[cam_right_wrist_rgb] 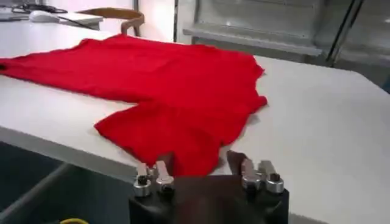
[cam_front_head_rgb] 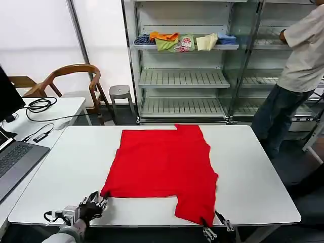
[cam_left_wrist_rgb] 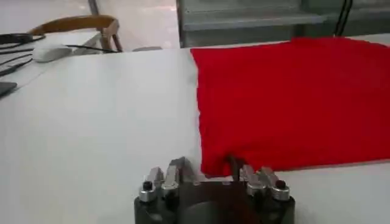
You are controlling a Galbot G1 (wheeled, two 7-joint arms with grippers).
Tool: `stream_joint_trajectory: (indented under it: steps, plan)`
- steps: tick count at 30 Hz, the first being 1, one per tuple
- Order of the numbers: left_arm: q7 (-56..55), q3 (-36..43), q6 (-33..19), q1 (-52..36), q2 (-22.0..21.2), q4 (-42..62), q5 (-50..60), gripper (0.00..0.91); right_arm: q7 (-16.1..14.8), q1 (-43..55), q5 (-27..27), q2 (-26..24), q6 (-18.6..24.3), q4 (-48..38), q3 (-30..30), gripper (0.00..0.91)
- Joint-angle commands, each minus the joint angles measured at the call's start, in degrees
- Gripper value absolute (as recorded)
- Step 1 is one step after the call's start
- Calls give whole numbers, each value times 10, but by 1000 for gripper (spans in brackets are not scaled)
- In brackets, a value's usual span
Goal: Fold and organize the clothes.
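Note:
The clothes, one bright red T-shirt (cam_front_head_rgb: 162, 162), lie flat on the white table (cam_front_head_rgb: 66, 167) with one sleeve (cam_front_head_rgb: 195, 205) reaching the front edge. My left gripper (cam_front_head_rgb: 99, 201) sits at the shirt's near left corner. In the left wrist view this gripper (cam_left_wrist_rgb: 206, 170) is open, with the corner of the red shirt (cam_left_wrist_rgb: 292, 103) lying between its fingers. My right gripper (cam_front_head_rgb: 216, 225) is at the front edge by the sleeve. In the right wrist view it (cam_right_wrist_rgb: 198, 164) is open too, with the sleeve hem of the shirt (cam_right_wrist_rgb: 170, 91) between its spread fingers.
A laptop (cam_front_head_rgb: 12, 159) and a side table with cables (cam_front_head_rgb: 45, 109) stand on the left, with a wooden chair (cam_front_head_rgb: 71, 76) and a stool (cam_front_head_rgb: 120, 92) behind. Metal shelves (cam_front_head_rgb: 182, 78) hold small folded garments (cam_front_head_rgb: 185, 41). A person (cam_front_head_rgb: 298, 76) stands at the right shelf.

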Motion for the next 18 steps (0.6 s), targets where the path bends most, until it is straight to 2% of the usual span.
stream_joint_trajectory:
  steps: [1,11,18]
  plan:
    - [5,3,0,3,-3,-5,0,20,0,0,8,0,-1,-3,-1,0]
    - [13,3,-12,-12,2,-28,-16,30,-14,23,20,-4,3,25,5,0]
    - [15,-3,-16,-59,15,-22,-48,30,-13,90,46,-11,-20,32,18,0]
